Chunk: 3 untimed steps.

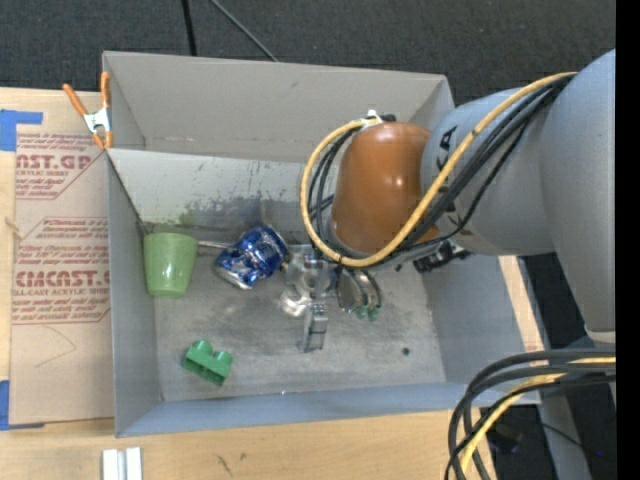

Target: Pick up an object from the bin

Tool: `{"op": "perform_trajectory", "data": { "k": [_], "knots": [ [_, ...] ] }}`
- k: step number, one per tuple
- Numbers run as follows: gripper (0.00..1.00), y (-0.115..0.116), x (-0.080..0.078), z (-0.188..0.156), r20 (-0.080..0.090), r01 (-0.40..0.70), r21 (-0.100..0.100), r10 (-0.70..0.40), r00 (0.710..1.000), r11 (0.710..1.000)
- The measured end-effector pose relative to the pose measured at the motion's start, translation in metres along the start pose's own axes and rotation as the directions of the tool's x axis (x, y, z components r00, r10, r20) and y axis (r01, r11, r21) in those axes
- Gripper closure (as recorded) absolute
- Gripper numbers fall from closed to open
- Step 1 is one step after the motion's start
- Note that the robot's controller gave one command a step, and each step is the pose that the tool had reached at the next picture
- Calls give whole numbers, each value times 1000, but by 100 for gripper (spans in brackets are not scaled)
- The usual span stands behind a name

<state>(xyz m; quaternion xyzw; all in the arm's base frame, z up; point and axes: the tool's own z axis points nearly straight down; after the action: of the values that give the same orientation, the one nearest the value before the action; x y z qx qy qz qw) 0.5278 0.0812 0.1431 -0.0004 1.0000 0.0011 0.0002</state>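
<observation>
My gripper (315, 330) reaches down to the bin floor near the middle, below the orange wrist cover. Just to its left lies a small clear, shiny thing (295, 299), touching or very close to it. A crumpled blue and white can (250, 256) lies a little further up and left. A small dark green thing (367, 310) peeks out on the gripper's right, partly hidden by the wrist.
A light green plastic cup (168, 261) lies on its side against the left wall. A green toy block (207, 360) sits near the front left corner. The arm and its cables cover the bin's right part.
</observation>
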Motion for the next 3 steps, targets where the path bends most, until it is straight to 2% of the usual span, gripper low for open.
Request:
{"op": "perform_trajectory", "data": {
  "k": [1, 2, 3],
  "knots": [
    [0, 22, -44, 53, -13, -250, 6, 250, 968, 968],
    [0, 19, -60, 76, -28, -168, 16, 169, 985, 986],
    [100, 22, -66, 73, 1, -168, 3, 168, 986, 986]
  ]
}}
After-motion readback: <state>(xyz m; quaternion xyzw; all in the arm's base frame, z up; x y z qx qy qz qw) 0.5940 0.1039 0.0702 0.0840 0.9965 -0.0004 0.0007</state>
